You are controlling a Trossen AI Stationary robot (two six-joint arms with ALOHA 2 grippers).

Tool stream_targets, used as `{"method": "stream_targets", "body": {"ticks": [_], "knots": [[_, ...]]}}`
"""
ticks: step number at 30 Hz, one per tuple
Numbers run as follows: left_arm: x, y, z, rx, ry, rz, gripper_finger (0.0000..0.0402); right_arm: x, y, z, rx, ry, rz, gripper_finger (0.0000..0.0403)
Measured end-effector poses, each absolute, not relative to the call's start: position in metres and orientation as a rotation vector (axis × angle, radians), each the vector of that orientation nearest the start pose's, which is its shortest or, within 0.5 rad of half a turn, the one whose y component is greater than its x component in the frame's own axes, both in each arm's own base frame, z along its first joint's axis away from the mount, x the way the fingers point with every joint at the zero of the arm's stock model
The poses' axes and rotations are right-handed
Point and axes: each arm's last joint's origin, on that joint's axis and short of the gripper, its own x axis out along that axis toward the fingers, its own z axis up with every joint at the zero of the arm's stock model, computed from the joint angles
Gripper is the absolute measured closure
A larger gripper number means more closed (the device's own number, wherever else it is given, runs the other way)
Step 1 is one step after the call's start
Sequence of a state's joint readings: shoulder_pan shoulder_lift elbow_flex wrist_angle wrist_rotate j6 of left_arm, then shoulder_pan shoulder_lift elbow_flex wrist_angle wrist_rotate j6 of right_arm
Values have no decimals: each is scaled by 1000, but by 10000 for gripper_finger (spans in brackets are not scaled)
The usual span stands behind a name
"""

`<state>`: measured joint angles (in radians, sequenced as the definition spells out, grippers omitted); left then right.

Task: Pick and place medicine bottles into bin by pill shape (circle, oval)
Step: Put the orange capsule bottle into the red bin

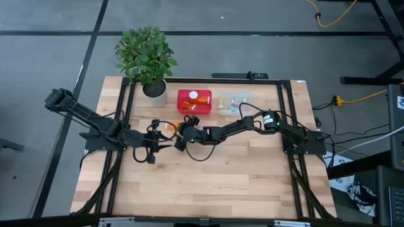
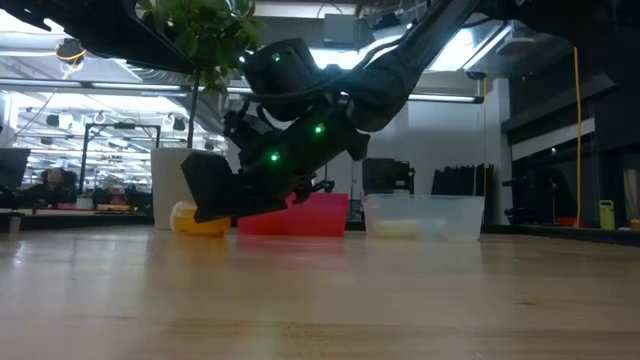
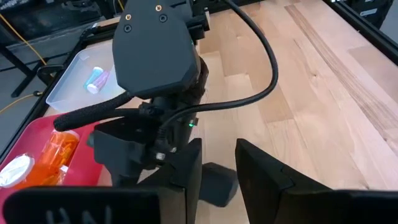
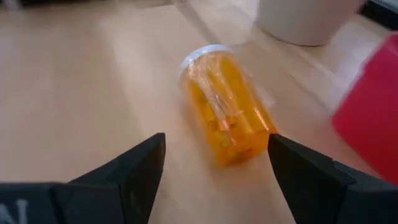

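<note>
The right wrist view is showing the orange bottle (image 4: 227,107) lying on the desk (image 4: 81,93) between the right pincer's (image 4: 214,171) wide-open, empty fingers.

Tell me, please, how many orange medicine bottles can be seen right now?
At least 3: one orange bottle lies on its side on the table between the open fingers of the right gripper; at least two more orange bottles lie in the red bin. Others may be hidden.

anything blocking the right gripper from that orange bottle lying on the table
Nothing visible. The right gripper is open with the orange bottle lying on its side just ahead on bare wood. The left gripper sits close beside it, not between them.
</note>
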<state>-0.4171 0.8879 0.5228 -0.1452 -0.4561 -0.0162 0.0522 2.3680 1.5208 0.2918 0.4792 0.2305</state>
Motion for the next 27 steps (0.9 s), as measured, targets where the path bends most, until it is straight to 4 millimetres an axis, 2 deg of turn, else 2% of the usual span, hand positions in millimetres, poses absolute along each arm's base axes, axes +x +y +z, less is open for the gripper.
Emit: {"method": "stream_targets", "body": {"ticks": [7,14,20,24,27], "knots": [[175,-64,231,200,462,42,310,497,16,94,121,512,-310,118],[175,-64,231,200,462,42,310,496,37,94,143,528,-188,118],[175,-64,231,200,462,42,310,496,48,98,118,511,-174,118],[175,-64,231,200,463,41,310,499,45,111,26,429,-255,118],[175,-64,231,201,463,41,310,499,38,113,-32,421,-298,118]]}}
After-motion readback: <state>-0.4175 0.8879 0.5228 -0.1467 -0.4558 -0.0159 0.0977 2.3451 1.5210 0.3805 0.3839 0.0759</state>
